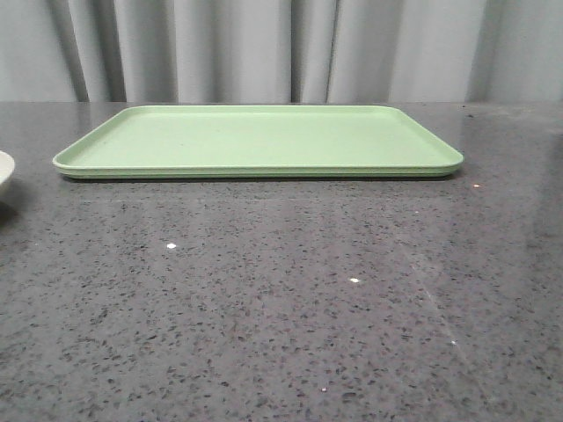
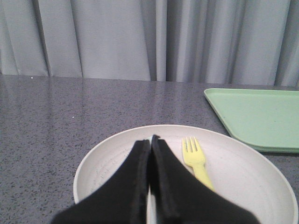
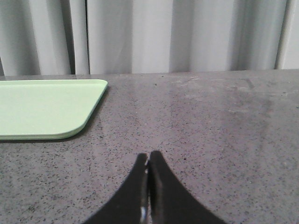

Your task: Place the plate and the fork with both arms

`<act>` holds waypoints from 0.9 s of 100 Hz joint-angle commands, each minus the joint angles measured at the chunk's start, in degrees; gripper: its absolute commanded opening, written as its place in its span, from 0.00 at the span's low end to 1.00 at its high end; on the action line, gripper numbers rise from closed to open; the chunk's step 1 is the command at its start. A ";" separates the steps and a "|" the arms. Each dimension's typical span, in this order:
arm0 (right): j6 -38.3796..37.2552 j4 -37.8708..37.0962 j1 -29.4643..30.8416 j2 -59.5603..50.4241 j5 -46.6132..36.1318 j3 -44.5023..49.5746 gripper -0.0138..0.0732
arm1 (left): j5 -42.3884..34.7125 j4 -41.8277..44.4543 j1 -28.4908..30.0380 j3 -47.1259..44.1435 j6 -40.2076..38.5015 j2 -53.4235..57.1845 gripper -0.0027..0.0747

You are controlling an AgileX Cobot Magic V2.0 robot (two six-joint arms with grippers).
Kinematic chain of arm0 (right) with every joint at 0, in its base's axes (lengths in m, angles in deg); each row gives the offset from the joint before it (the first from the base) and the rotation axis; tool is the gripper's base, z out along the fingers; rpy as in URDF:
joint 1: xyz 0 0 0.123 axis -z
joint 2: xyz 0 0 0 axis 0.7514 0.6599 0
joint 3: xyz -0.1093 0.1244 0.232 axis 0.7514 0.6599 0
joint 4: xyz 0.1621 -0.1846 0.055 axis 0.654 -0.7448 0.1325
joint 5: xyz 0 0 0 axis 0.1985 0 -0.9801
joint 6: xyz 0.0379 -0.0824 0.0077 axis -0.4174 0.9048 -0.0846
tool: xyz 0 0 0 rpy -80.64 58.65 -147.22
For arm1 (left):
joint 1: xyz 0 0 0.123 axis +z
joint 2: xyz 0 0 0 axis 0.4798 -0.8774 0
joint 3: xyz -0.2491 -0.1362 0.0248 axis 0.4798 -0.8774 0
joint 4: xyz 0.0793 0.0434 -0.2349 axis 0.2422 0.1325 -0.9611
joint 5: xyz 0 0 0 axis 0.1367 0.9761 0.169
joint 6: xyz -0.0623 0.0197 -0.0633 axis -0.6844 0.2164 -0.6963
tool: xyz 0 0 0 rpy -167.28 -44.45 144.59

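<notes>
In the left wrist view the cream-white plate (image 2: 247, 179) rests on the dark speckled table. The yellow fork (image 2: 196, 161) lies inside it, tines pointing away from me. My left gripper (image 2: 151, 138) hovers over the plate's middle, just beside the fork, with its black fingers pressed together. A thin pale sliver shows in the slit between them, and I cannot tell what it is. The front view catches only the plate's rim (image 1: 3, 172) at the far left edge. My right gripper (image 3: 148, 154) is shut over bare table with nothing in it.
A large rectangular light green tray (image 1: 264, 136) lies flat at the table's far middle. It sits to the right of the plate (image 2: 261, 116) and to the left of my right gripper (image 3: 42, 107). Grey curtains hang behind the table.
</notes>
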 commanded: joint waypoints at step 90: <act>0.25 -0.45 0.34 29.96 25.08 -35.06 0.08 | 21.47 -0.88 -0.22 37.93 -0.59 -33.90 0.01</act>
